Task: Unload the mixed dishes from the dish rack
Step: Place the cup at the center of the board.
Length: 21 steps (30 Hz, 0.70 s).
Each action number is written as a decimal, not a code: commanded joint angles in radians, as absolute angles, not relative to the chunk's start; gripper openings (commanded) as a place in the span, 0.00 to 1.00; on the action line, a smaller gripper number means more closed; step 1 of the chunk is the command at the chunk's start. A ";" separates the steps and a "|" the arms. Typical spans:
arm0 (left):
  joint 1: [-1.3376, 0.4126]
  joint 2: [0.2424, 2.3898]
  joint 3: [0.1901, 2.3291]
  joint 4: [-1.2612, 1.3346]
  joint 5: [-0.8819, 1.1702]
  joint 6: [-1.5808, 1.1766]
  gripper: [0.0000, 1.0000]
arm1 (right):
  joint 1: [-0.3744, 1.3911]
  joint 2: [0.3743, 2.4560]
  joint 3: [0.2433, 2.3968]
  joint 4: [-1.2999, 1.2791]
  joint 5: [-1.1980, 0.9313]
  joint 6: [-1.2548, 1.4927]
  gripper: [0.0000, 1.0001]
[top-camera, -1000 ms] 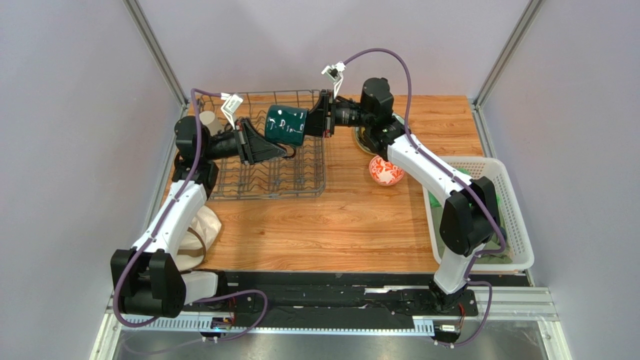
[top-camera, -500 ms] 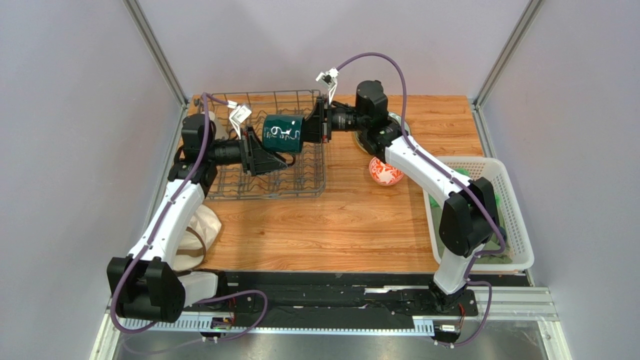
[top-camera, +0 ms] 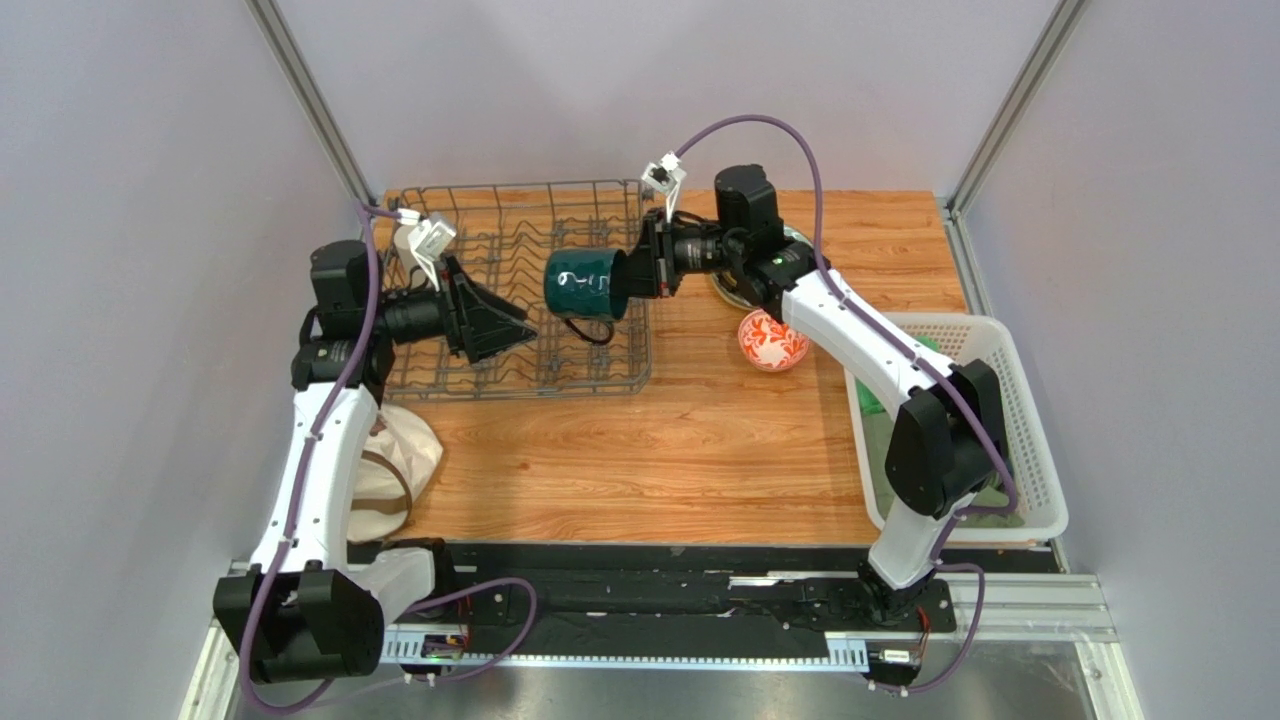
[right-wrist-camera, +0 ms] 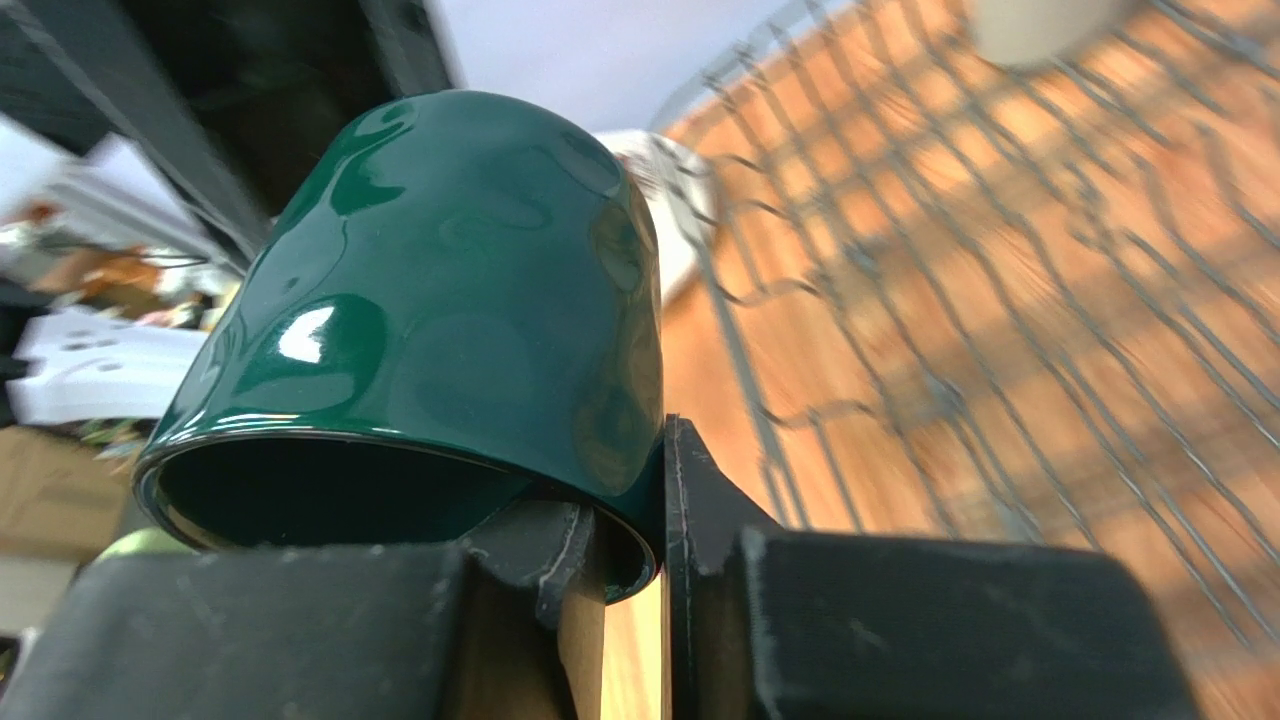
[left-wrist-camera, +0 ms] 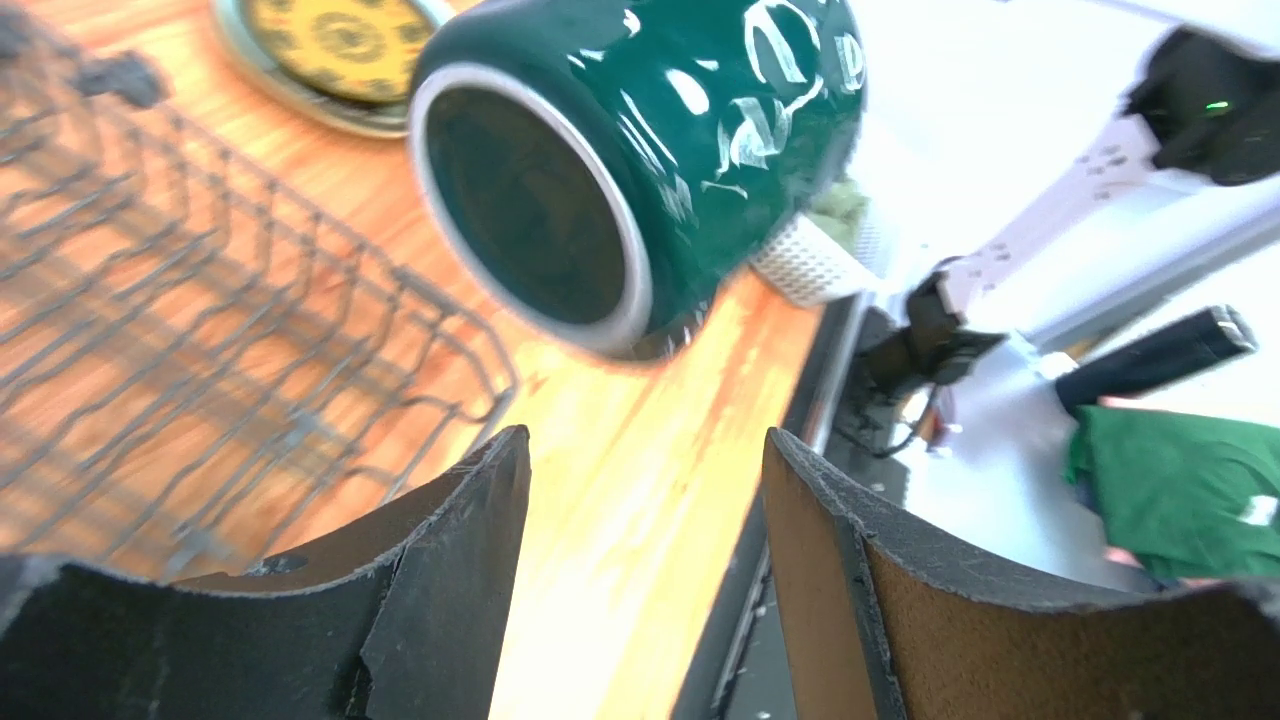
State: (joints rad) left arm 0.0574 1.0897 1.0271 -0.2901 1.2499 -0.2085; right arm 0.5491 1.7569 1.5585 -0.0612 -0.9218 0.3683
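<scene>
The mug (top-camera: 583, 282) hangs on its side in the air over the right end of the rack (top-camera: 451, 383). The right gripper (top-camera: 639, 275) is clenched on its rim, one finger inside and one outside. The left gripper (left-wrist-camera: 646, 495), over the rack's middle, is released and holds nothing, its jaws apart and clear of the mug. The step in hand looks like carrying the mug off to the right of the rack. A rim pinch could let it swing, so a slow move seems wise, passing above the rack's side wires. It should turn upright before lowering and land clear of the bowl (top-camera: 772, 342), right of the rack.
</scene>
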 commanded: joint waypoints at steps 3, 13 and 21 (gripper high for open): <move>0.132 1.071 1.098 -0.586 1.178 0.102 0.66 | 0.459 1.657 1.612 -0.349 -0.772 0.129 0.00; 0.138 1.158 1.143 -0.834 0.950 0.405 0.65 | 0.353 1.664 1.703 -0.777 -0.496 -0.147 0.00; 0.140 1.245 1.173 -0.900 0.931 0.491 0.64 | 0.348 1.773 1.815 -1.006 -0.287 -0.235 0.00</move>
State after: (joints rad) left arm 0.1326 1.2156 1.1130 -0.8501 0.9440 0.3889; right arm 0.3443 1.7393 1.6878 -0.9043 -0.3889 -0.1616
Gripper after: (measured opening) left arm 0.647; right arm 0.142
